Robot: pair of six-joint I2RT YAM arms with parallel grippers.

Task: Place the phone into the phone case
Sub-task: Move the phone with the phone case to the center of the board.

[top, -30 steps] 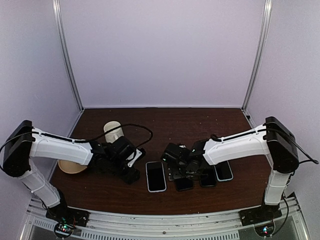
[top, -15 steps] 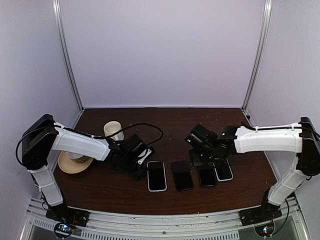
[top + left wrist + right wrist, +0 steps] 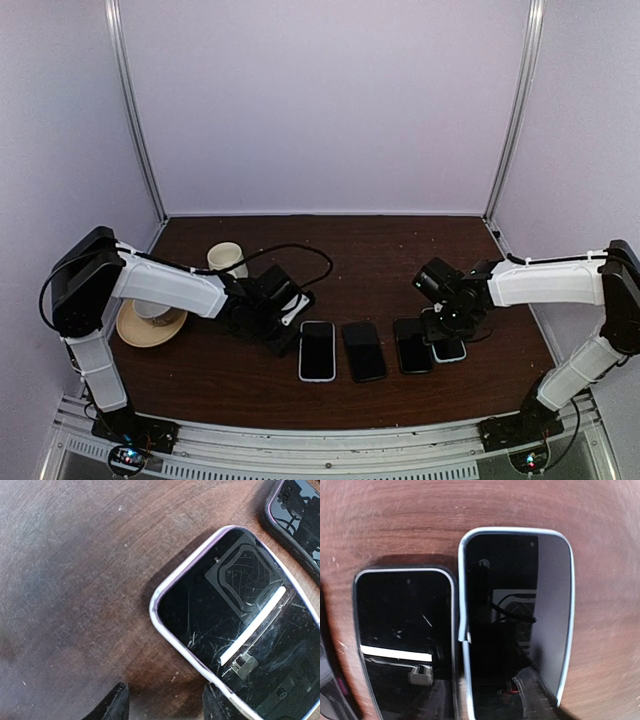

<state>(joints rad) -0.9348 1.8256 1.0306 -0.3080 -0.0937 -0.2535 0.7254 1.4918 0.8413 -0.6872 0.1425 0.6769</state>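
Observation:
Several phones lie face up in a row near the table's front. From the left they are a white-rimmed phone (image 3: 317,350), two black ones (image 3: 364,350) (image 3: 412,345) and a light-blue-rimmed phone (image 3: 449,346). My left gripper (image 3: 289,328) sits low at the white-rimmed phone's (image 3: 240,620) far left corner. It (image 3: 165,702) is open, with bare table between its fingers (image 3: 112,705). My right gripper (image 3: 457,316) hovers over the right pair, its dark fingers apart and blurred. The light-blue rim (image 3: 465,630) has a step halfway along, beside a dark-cased phone (image 3: 405,625).
A pale cup (image 3: 226,258) stands at the back left, and a tan saucer (image 3: 150,327) lies by the left arm. A black cable (image 3: 290,255) loops above the left gripper. The enclosure walls close in the table's back and sides.
My right arm has swung right, from the middle phones to the right pair, and its jaws have narrowed. A black phone now lies uncovered. My left gripper has edged right toward the white-rimmed phone.

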